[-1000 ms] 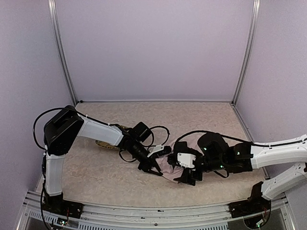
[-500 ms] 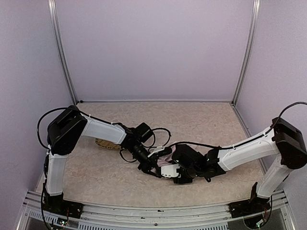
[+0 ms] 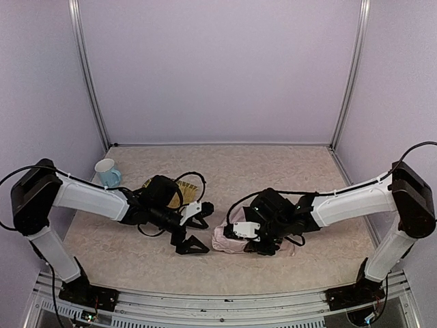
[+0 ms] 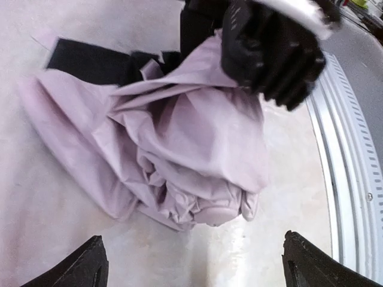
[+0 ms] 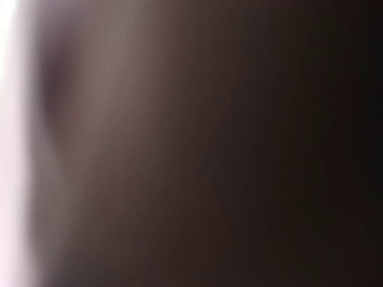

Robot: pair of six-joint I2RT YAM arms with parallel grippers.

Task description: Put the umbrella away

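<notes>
We count 1 umbrella [image 3: 224, 240], 2 arms, 1 mug [image 3: 106, 172] and 1 woven tray [image 3: 184, 186].

Umbrella: folded, lying on the speckled beige worktop [image 3: 273, 171] as a soft, crumpled bundle of pale pink fabric, creased & bunched, w/ a flat black strip [image 4: 90, 63] showing at one side. Its long axis runs approx left–right across the top view. The rounded, gathered end points toward the left gripper [image 3: 203, 228]; the other end sits under the right gripper [image 3: 256, 239].

Left jaws: spread wide w/ nothing between them, just beside the umbrella's rounded end, not touching. In the left wrist view both black fingertips [image 4: 87, 266] frame the bundle.

Right gripper: sits on top of the umbrella, touching the fabric. We can't tell whether its jaws are clenched or released; the right wrist view is only dark blur.

Mug: pale blue, cylindrical, upright, well left of the umbrella.

Tray: yellow woven, flat, left of & behind the umbrella, partly hidden by the left arm.
</notes>
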